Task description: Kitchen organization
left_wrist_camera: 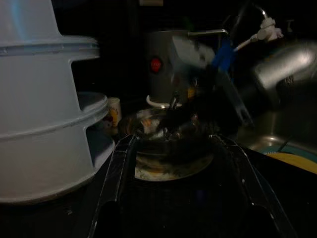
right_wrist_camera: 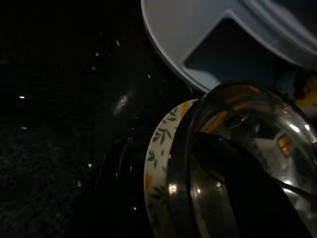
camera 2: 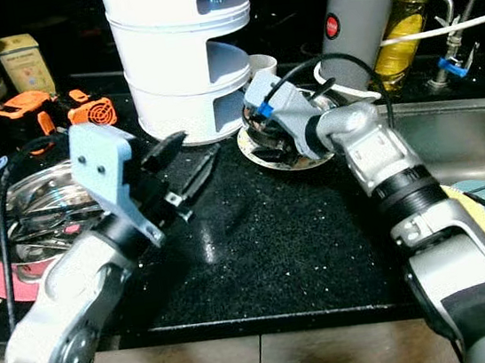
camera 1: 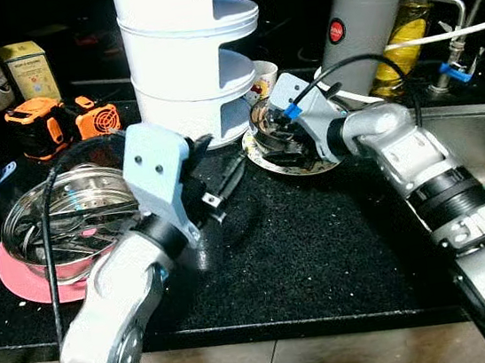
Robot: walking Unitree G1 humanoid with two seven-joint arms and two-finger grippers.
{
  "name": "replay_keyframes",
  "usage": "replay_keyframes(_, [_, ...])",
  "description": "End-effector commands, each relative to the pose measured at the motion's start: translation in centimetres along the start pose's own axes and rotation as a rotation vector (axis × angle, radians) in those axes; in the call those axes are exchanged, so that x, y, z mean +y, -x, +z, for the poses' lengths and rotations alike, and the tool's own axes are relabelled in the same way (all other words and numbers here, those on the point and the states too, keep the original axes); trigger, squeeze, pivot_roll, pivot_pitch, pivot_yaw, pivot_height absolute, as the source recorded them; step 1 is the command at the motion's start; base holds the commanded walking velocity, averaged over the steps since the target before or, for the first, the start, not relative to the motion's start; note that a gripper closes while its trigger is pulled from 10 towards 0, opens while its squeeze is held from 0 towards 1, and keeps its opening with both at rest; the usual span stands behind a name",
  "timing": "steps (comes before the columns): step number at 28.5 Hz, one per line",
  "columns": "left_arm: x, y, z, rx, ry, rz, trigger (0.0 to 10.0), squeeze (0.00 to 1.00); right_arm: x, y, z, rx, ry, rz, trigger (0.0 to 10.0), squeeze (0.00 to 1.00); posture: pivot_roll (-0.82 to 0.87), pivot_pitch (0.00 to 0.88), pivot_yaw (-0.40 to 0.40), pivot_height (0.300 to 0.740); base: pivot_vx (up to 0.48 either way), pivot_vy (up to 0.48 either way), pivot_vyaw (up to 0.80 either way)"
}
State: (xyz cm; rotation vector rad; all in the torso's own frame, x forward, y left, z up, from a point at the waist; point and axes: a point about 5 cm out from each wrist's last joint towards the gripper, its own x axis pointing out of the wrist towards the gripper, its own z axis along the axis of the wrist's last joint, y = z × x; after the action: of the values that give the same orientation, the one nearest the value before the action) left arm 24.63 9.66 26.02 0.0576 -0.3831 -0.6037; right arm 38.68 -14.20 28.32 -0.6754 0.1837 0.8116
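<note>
While my left gripper [camera 1: 225,182] hovers low over the black counter [camera 1: 323,251], fingers spread wide and holding nothing, it points toward the dishes beyond. Left of it, a steel bowl [camera 1: 48,234] of utensils sits on a pink mat [camera 1: 24,286]. Farther on, my right gripper [camera 1: 275,141] reaches into a steel bowl [right_wrist_camera: 257,144] resting on a leaf-patterned plate [camera 1: 299,167]; one finger lies inside the rim, one outside, but I cannot tell whether they pinch it. Just behind stands a white tiered rack [camera 1: 188,72]; right of that, a grey canister [camera 1: 363,27], then the sink [camera 1: 478,137].
</note>
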Motion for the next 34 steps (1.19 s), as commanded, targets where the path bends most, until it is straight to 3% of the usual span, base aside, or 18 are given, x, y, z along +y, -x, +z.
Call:
replay_keyframes(1, [-0.6,0.4,-0.2,0.024,0.013,-0.038,10.0,0.00,-0.5,0.5,-0.2,0.036,0.007,0.008,10.0,0.00,0.07,0.000,-0.099,0.740,0.000,0.000,0.00])
replay_keyframes(6, [-0.8,1.0,-0.8,0.070,0.016,-0.038,10.0,0.00,-0.8,0.7,-0.6,0.099,0.034,0.011,10.0,0.00,0.08,0.000,-0.102,0.740,0.000,0.000,0.00])
replay_keyframes(11, [-0.8,2.2,-2.5,0.179,0.005,-0.024,10.0,0.00,-1.0,0.7,-1.7,0.192,0.060,0.012,10.0,0.00,0.08,0.000,-0.104,0.740,0.000,0.000,0.00])
replay_keyframes(21, [-0.6,2.6,-2.6,0.195,-0.005,-0.008,10.0,0.00,-0.9,0.3,-2.7,0.266,0.063,-0.004,10.0,0.00,0.08,0.000,-0.106,0.740,0.000,0.000,0.00])
replay_keyframes(22, [-0.6,2.5,-2.6,0.194,-0.006,-0.010,10.0,0.00,-0.9,0.2,-2.8,0.269,0.070,-0.004,0.0,0.00,0.07,0.000,-0.106,0.740,0.000,0.000,0.00])
replay_keyframes(34, [-0.8,1.9,-2.5,0.186,-0.014,-0.027,10.0,0.00,-0.9,0.4,-2.8,0.269,0.137,0.014,0.0,0.00,0.07,0.000,-0.104,0.740,0.000,0.000,0.00])
